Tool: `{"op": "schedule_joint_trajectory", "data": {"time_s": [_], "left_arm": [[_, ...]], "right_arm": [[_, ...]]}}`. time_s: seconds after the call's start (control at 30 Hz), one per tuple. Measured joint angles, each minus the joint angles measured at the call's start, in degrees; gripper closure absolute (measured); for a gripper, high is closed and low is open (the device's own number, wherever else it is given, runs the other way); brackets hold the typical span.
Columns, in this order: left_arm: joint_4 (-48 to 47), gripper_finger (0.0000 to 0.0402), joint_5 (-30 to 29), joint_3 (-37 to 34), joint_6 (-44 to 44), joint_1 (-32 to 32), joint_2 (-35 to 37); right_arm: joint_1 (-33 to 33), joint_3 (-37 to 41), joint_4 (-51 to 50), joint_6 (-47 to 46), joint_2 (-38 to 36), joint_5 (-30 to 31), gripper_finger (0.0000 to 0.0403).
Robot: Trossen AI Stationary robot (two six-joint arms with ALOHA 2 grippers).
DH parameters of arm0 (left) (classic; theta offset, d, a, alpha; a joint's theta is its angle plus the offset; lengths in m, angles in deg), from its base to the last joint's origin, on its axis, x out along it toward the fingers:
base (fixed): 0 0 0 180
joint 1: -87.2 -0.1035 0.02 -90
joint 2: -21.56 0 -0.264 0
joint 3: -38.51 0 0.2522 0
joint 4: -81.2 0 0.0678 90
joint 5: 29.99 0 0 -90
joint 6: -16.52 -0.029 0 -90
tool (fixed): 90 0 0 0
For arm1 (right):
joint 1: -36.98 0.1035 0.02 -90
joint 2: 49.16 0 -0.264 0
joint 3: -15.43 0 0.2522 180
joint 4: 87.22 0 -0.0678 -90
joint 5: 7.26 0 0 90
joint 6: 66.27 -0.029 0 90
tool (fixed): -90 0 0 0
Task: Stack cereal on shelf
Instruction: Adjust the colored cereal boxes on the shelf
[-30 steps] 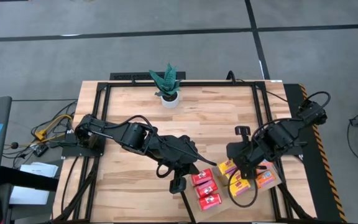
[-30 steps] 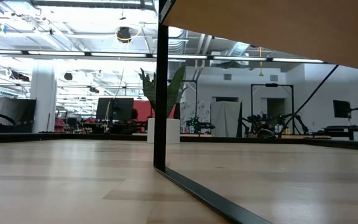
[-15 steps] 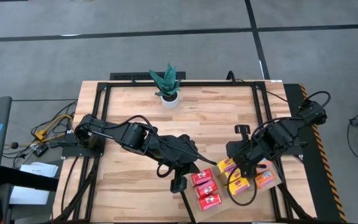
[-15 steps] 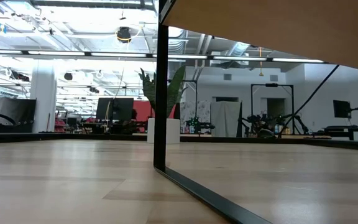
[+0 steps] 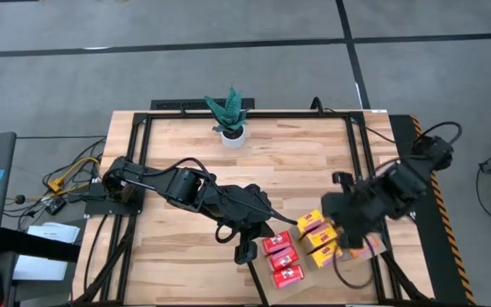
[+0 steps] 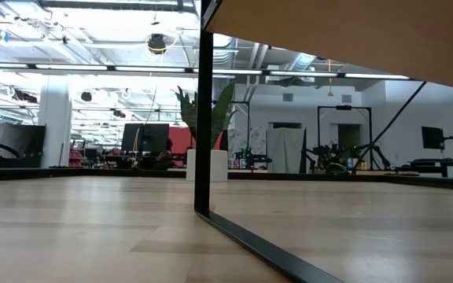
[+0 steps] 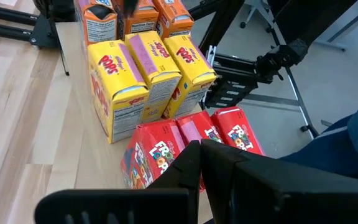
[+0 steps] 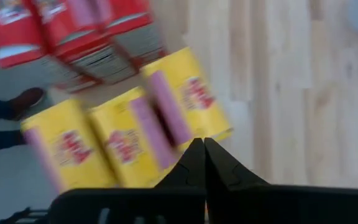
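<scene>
Left gripper (image 5: 244, 252) is clenched on nothing beside the red cereal boxes (image 5: 282, 258) near the bench's (image 5: 177, 153) front edge. Right gripper (image 5: 335, 223), likewise clenched and empty, is held over the yellow cereal boxes (image 5: 317, 234), next to the red row. Orange cereal boxes (image 7: 129, 18) are seen behind the yellow ones. A potted plant (image 5: 229, 116) is stood at the far edge
</scene>
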Motion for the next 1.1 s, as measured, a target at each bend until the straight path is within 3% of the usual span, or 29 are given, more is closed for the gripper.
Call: {"op": "schedule_joint_trajectory", "data": {"time_s": [0.3, 0.43, 0.67, 1.1], "left_arm": [[0.0, 0.0401, 0.0, 0.0, 0.0, 0.0, 0.0], [0.0, 0.0401, 0.0, 0.0, 0.0, -0.1, 0.0], [0.0, 0.0401, 0.1, 0.0, 0.0, -0.1, 0.0], [0.0, 0.0401, 0.1, 0.0, -0.4, -0.7, 0.0]], "right_arm": [[6.6, 0.6, 0.0, -9.2, 0.0, 1.4, 0.0393], [6.4, 1.3, 0.1, -9.4, 0.0, 2.3, 0.0395], [4.8, 9.6, -0.1, -10.9, -1.9, -0.4, 0.039], [4.9, 10.0, 0.3, -10.6, -1.9, -1.0, 0.0383]]}}
